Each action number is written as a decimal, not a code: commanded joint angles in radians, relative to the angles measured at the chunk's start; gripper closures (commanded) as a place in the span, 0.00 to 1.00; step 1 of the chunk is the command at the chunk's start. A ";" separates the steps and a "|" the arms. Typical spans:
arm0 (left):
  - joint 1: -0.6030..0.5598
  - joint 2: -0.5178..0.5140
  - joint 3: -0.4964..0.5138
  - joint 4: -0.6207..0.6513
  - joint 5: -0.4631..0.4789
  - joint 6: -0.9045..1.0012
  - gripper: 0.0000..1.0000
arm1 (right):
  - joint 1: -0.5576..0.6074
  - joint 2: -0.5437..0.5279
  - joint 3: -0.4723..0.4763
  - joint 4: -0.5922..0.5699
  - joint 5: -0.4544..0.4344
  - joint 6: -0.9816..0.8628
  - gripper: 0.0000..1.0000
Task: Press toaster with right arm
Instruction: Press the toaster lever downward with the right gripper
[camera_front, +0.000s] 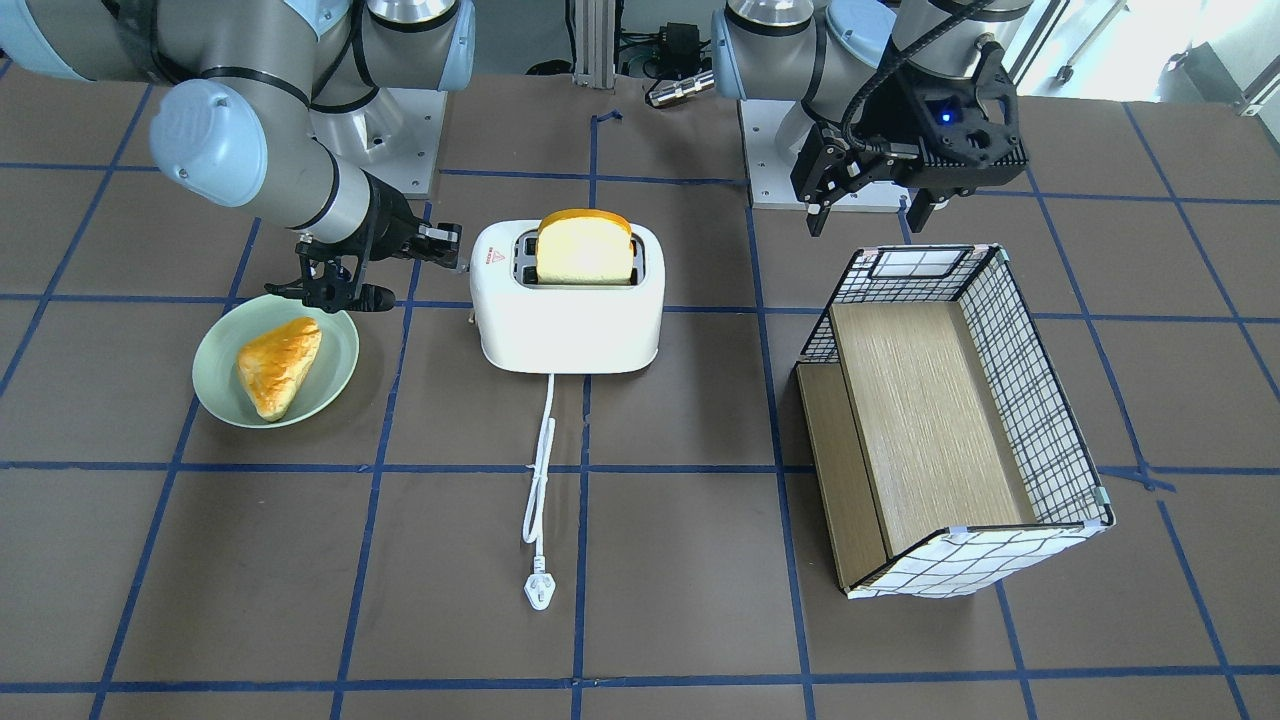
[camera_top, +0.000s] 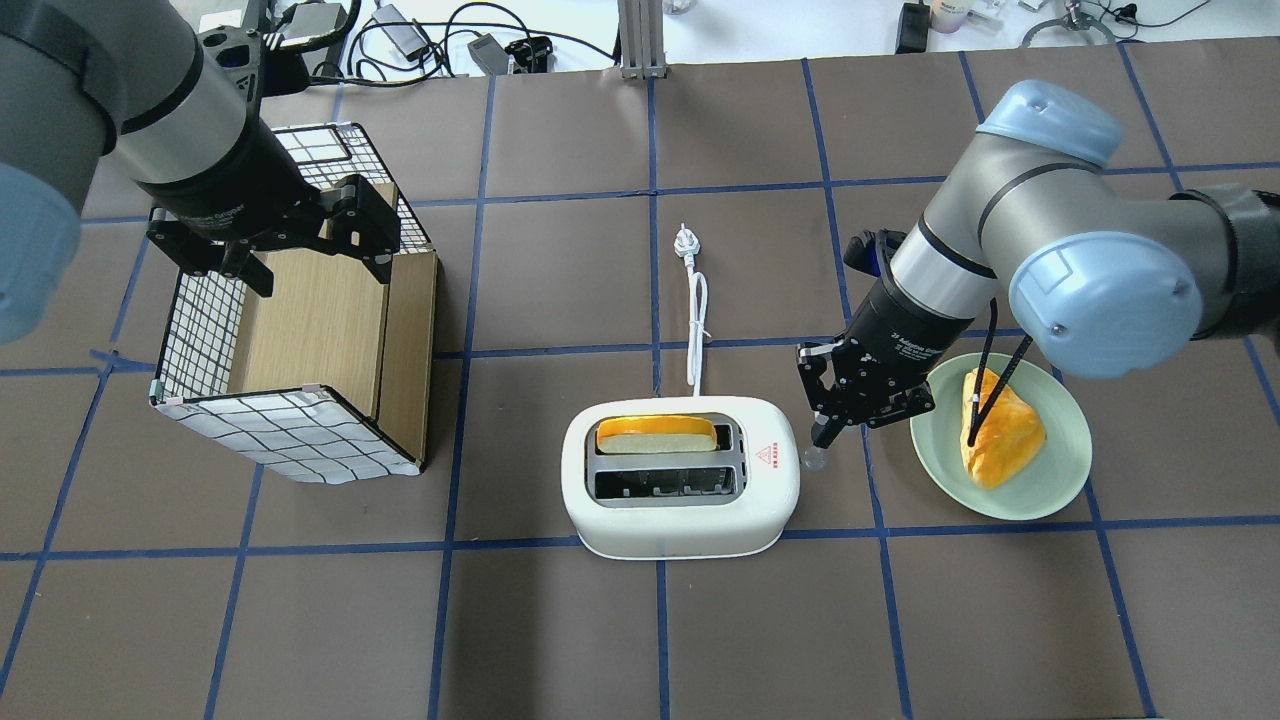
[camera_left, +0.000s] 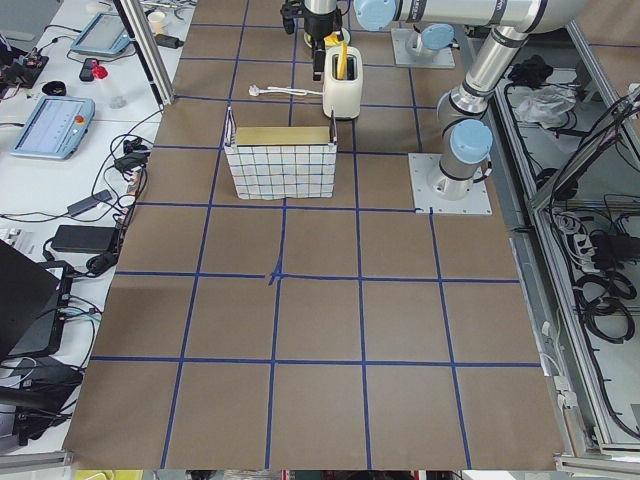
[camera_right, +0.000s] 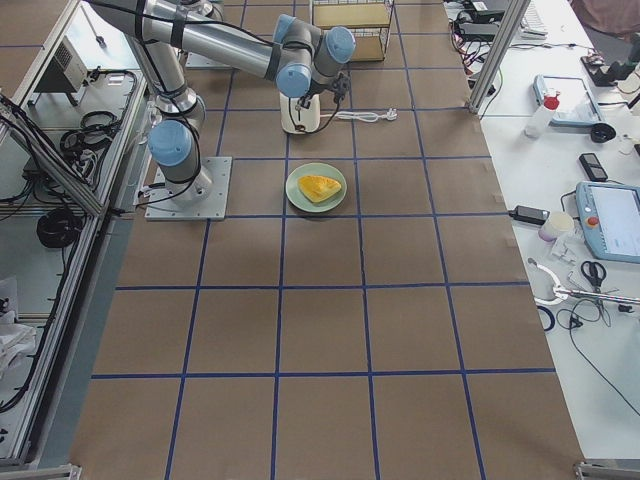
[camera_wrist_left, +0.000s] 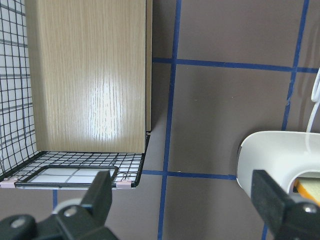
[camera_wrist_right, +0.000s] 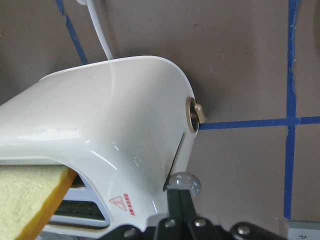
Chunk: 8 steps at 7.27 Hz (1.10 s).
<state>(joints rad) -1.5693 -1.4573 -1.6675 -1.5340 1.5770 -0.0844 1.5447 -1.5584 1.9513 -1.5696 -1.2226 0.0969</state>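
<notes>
The white toaster (camera_top: 680, 520) stands mid-table with a bread slice (camera_top: 655, 435) upright in one slot; it also shows in the front view (camera_front: 568, 320). My right gripper (camera_top: 822, 432) is shut and points down at the toaster's end by the red mark. In the right wrist view its fingertips (camera_wrist_right: 176, 205) touch the round lever knob (camera_wrist_right: 184, 182), which sits at the top of its slot. In the front view the right gripper (camera_front: 450, 248) is at the toaster's left end. My left gripper (camera_top: 315, 265) is open and empty above the basket's rear edge.
A green plate (camera_top: 1060, 490) with a pastry (camera_top: 1000, 440) lies just beside the right gripper, under its wrist. A checked wire basket (camera_top: 200, 330) with a wooden insert stands on my left. The toaster's white cord and plug (camera_top: 685, 240) run toward the far side.
</notes>
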 joint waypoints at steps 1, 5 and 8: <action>0.000 0.000 0.000 0.000 0.000 0.000 0.00 | 0.000 0.000 0.011 0.000 0.002 0.000 1.00; 0.000 0.000 0.000 0.002 0.000 0.000 0.00 | 0.000 0.009 0.020 -0.006 0.005 -0.012 1.00; 0.000 0.000 0.000 0.000 0.000 0.000 0.00 | 0.002 0.029 0.020 -0.020 0.006 -0.017 1.00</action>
<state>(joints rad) -1.5692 -1.4572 -1.6674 -1.5338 1.5769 -0.0844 1.5460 -1.5432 1.9712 -1.5823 -1.2168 0.0822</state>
